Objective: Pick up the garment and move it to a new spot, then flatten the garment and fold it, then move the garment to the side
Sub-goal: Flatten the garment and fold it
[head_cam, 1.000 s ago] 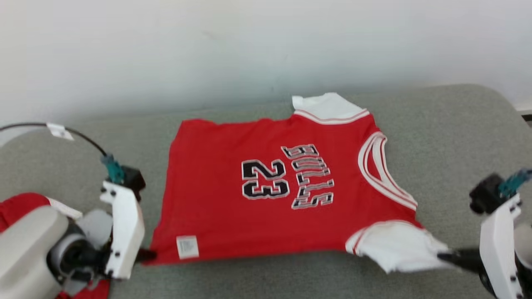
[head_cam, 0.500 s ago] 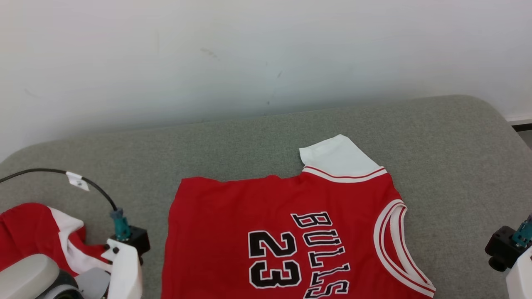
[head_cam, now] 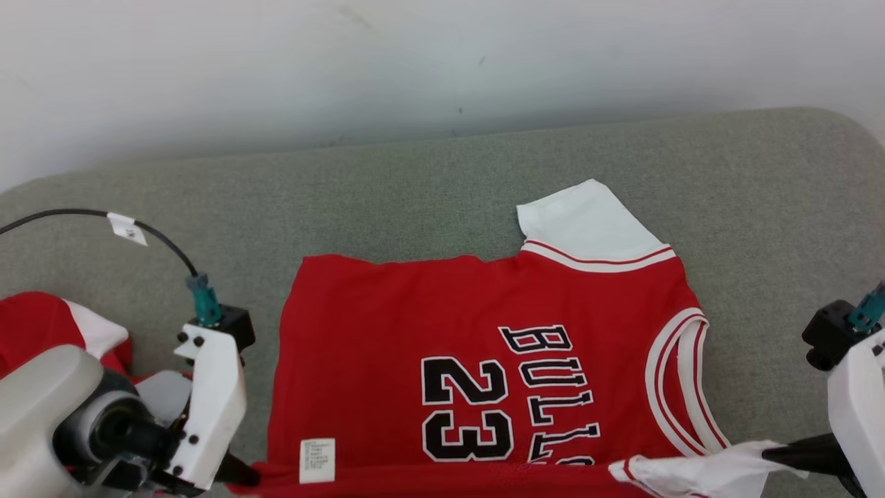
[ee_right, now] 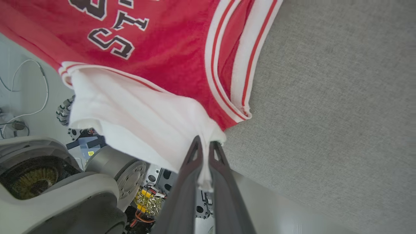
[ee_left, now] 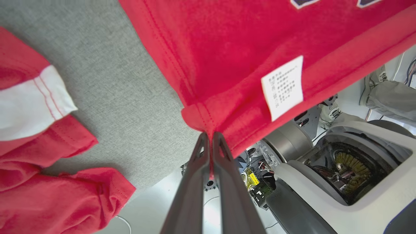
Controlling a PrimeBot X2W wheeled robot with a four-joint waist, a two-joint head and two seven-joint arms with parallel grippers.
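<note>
A grey padded surface (head_cam: 442, 173) spans the scene in front of a pale wall (head_cam: 415, 62). Most of its middle is taken by the red jersey (head_cam: 449, 311), which is spread face up and lies sideways, with the hem to the left and the collar to the right. Its body is plain red. Across the chest, black letters edged in white spell "BULLS" above a large "23", both turned a quarter turn. The neck opening (head_cam: 681, 387) on the right has a white band with thin red stripes. The far sleeve (head_cam: 588, 221) is white with red-striped trim and lies flat, pointing toward the wall. The near sleeve (ee_right: 130, 120) is also white but is bunched and drawn out to the right. A crease runs along the jersey's near edge, where the fabric lifts off the surface between the two arms.

A second red and white garment (head_cam: 41, 325) lies crumpled at the far left of the surface, partly behind the left arm.

The left gripper (ee_left: 210, 138) is pinched closed on the near-left hem corner, its fingers almost touching with red cloth between them. The right gripper (ee_right: 204, 143) is clamped narrowly on the tip of the near sleeve.

A small white care label (ee_left: 282, 86) sits on the red cloth just beside the left grip.
</note>
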